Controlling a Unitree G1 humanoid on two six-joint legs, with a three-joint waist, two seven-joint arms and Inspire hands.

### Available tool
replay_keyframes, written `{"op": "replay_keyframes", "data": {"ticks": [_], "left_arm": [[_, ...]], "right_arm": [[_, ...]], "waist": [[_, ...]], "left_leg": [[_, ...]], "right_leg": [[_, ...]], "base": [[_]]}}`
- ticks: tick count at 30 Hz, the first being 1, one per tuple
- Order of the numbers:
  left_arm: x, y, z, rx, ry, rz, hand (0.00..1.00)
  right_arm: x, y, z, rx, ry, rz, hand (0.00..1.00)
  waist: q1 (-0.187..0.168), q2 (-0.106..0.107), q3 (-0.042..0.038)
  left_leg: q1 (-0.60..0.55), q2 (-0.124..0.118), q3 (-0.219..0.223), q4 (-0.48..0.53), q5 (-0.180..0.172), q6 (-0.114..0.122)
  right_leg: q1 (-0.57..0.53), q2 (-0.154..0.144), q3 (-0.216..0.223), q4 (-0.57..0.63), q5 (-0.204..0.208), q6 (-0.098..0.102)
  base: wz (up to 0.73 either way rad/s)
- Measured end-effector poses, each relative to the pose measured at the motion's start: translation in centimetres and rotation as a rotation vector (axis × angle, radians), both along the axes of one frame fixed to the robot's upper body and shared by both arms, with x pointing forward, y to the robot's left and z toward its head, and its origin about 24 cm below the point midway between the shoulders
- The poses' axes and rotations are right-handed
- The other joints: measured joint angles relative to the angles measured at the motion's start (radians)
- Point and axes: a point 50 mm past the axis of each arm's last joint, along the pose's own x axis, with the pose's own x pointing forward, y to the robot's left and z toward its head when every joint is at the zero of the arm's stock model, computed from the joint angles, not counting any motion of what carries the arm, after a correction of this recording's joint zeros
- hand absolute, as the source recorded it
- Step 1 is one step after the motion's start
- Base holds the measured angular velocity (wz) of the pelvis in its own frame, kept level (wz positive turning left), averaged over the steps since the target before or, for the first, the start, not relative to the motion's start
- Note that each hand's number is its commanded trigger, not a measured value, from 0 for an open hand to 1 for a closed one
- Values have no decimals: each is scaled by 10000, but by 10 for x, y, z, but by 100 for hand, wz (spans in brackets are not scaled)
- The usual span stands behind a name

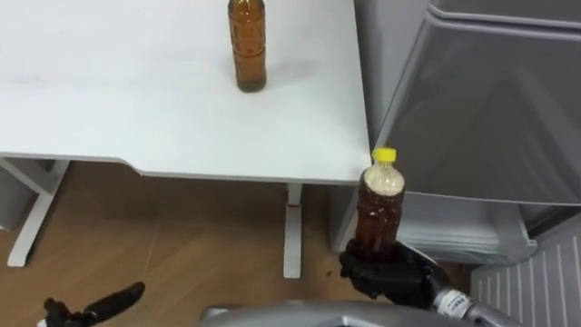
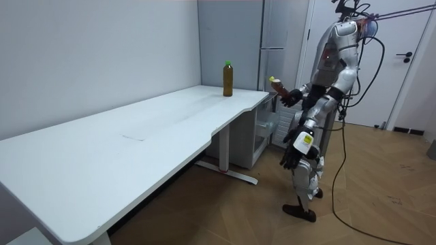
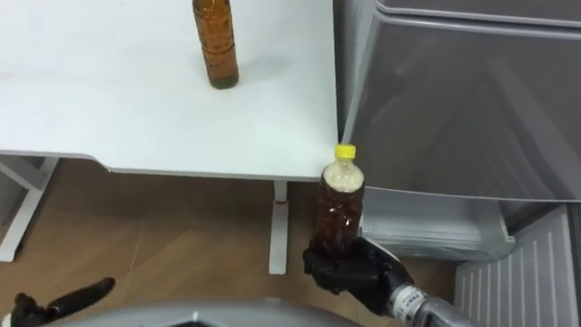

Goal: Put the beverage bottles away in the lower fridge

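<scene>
My right hand (image 1: 388, 271) (image 3: 349, 270) is shut on the lower part of a brown drink bottle with a yellow cap (image 1: 381, 202) (image 3: 338, 208), held upright off the table's front right corner; in the room view the bottle (image 2: 276, 84) sits in that hand (image 2: 291, 97). A second brown bottle (image 1: 248, 45) (image 3: 216, 44) (image 2: 227, 79) stands on the white table (image 1: 136, 100) near its far right end. My left hand (image 1: 95, 309) (image 3: 64, 302) (image 2: 294, 151) hangs low at my side, fingers relaxed. The grey fridge (image 1: 490, 100) (image 3: 463, 100) (image 2: 272, 47) stands right of the table, its lower door open.
I stand on the wood floor (image 1: 182, 254) at the table's end, facing the fridge. The open lower door with its shelf rail (image 1: 536, 282) shows at the bottom right. White table legs (image 1: 292, 232) stand below the tabletop. A closed door (image 2: 402, 61) is behind me.
</scene>
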Motion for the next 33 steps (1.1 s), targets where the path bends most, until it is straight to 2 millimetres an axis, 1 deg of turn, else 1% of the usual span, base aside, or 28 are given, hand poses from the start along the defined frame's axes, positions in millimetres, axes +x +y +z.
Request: {"op": "replay_keyframes", "data": {"ticks": [2,4,5,8,11,13,15,17,18,20,25,27,28,33], "left_arm": [[-15,-4,-8,-757,671,-126,0],[-23,-6,-11,-1224,961,-185,0],[-28,-8,-13,-1485,1138,-205,0],[-31,-12,-16,-2141,1295,-395,0],[-30,-15,-18,-2667,1328,-671,0],[-30,-17,-19,-2907,1302,-765,0],[-30,-19,-20,-3098,1434,-1090,0],[-29,-24,-21,-3309,1596,-1624,0],[-29,-25,-21,-3347,1638,-1728,0],[-30,-26,-22,-3473,1698,-1902,0],[-25,-26,-22,-3356,1874,-2461,0],[-21,-27,-23,-3349,1897,-2847,0],[-20,-27,-23,-3374,1950,-3118,0],[-12,-29,-23,-3420,1853,-3505,0]], "right_arm": [[3,-1,1,-16,-65,-197,100],[4,-2,1,36,-75,-530,100],[7,-2,1,-36,-129,-598,100],[11,-5,2,-265,-183,-821,100],[11,-8,2,-383,-77,-1053,100],[10,-8,1,-309,128,-1246,100],[10,-8,0,-215,227,-1545,100],[11,-10,1,-85,270,-1989,100],[11,-10,1,-61,287,-2085,100],[12,-10,1,-105,297,-2209,100],[9,-12,-2,-340,498,-2463,100],[7,-12,-4,-439,642,-2580,100],[7,-12,-5,-494,702,-2657,100],[7,-12,-6,-289,768,-2981,100]], "waist": [[-165,34,-21],[-262,54,-19],[-396,52,5],[-607,110,36],[-759,214,52],[-911,215,48],[-984,202,43],[-1049,145,5],[-1058,150,10],[-1148,88,-36],[-1274,64,-31],[-1263,72,-28],[-1235,79,-29],[-1410,94,-25]], "left_leg": [[-25,1,-42,33,1,-1],[-39,2,-52,78,0,-1],[-52,1,-58,78,0,-1],[-57,5,-37,-8,-6,3],[-80,17,42,-10,-3,5],[-82,16,52,-5,-1,5],[-92,16,115,-3,-1,5],[-131,17,269,-7,-1,7],[-130,17,304,-3,1,11],[-144,23,419,-9,3,13],[-39,38,511,-102,2,14],[15,51,563,-138,1,14],[82,68,660,-183,1,13],[119,97,812,-247,-9,19]], "right_leg": [[3,4,-43,0,0,0],[7,4,-62,14,1,1],[-5,1,-78,32,1,1],[-58,1,-55,100,1,2],[-158,-3,-23,183,0,3],[-161,-5,-12,175,-6,13],[-204,-6,57,153,-16,21],[-346,-8,207,172,-18,24],[-368,-9,232,174,-17,25],[-477,-11,321,222,-14,28],[-502,2,411,309,-13,32],[-515,14,474,352,-14,32],[-510,27,550,359,-13,32],[-585,53,723,530,-13,32]], "base": [[5],[5],[0],[-2],[-8],[-4],[-11],[-18],[-17],[-13],[-6],[-9],[-19],[-11]]}}
